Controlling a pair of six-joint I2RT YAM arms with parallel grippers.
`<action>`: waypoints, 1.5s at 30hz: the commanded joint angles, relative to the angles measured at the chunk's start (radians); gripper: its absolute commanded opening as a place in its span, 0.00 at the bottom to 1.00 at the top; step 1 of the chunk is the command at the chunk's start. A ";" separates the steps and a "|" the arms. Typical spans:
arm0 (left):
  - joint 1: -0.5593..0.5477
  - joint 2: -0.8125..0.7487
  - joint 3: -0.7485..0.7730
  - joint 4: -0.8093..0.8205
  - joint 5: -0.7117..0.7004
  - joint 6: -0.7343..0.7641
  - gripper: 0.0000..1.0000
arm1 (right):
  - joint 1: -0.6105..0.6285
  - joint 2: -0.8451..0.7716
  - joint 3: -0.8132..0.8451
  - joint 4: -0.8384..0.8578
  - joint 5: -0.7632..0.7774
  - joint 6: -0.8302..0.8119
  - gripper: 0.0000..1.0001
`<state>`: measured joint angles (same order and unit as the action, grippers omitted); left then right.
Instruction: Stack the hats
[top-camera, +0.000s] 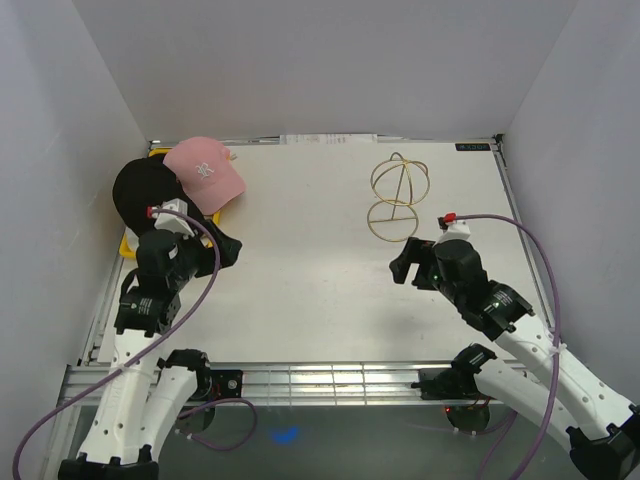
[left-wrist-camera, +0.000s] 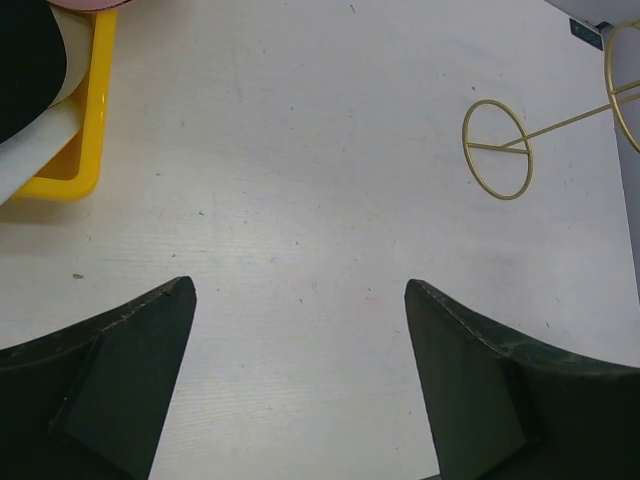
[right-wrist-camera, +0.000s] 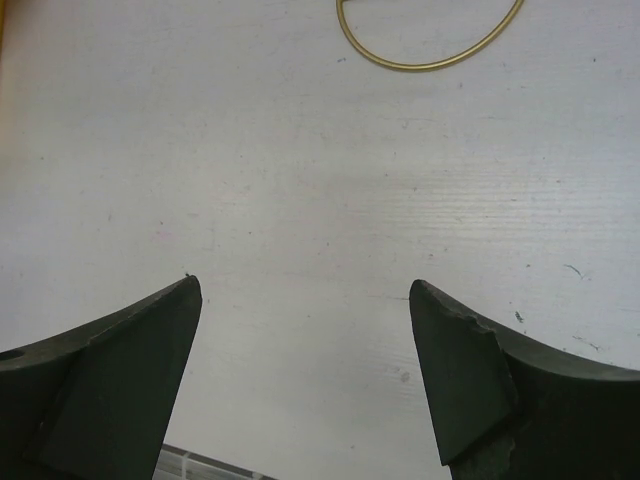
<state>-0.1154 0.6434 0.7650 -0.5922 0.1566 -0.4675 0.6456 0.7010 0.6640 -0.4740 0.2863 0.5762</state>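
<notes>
The pink hat (top-camera: 205, 172) sits beside the black hat (top-camera: 138, 190) by the upper left edge, while the left gripper (left-wrist-camera: 300, 285) and right gripper (right-wrist-camera: 305, 283) are spread wide, far apart over the table (top-camera: 320, 290).

My tool (left-wrist-camera: 298, 284), fingers spread wide, hangs over the white table (left-wrist-camera: 300, 150). Upper left: corner of a yellow tray (left-wrist-camera: 85, 150) holding a black hat (left-wrist-camera: 25, 60) and a white hat (left-wrist-camera: 40, 140). Upper right: gold wire stand (left-wrist-camera: 500, 147), well apart from the tray.

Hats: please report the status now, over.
Left claw open, empty. Right claw open, empty. Pink hat lies beside black hat, far left, by yellow tray. Gold stand apart, blocking nothing.
</notes>
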 joint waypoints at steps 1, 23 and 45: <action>-0.004 0.021 0.034 -0.023 -0.022 0.007 0.95 | 0.005 -0.023 0.036 -0.018 0.002 -0.018 0.89; -0.004 0.361 0.559 -0.342 -0.584 -0.174 0.88 | 0.003 0.110 0.167 -0.055 -0.312 -0.093 0.90; 0.261 0.958 1.002 -0.270 -0.732 -0.013 0.94 | 0.003 0.195 0.180 0.025 -0.418 -0.079 0.91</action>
<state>0.1390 1.5646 1.6981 -0.8829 -0.6003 -0.5289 0.6456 0.8864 0.8032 -0.4911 -0.1146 0.4984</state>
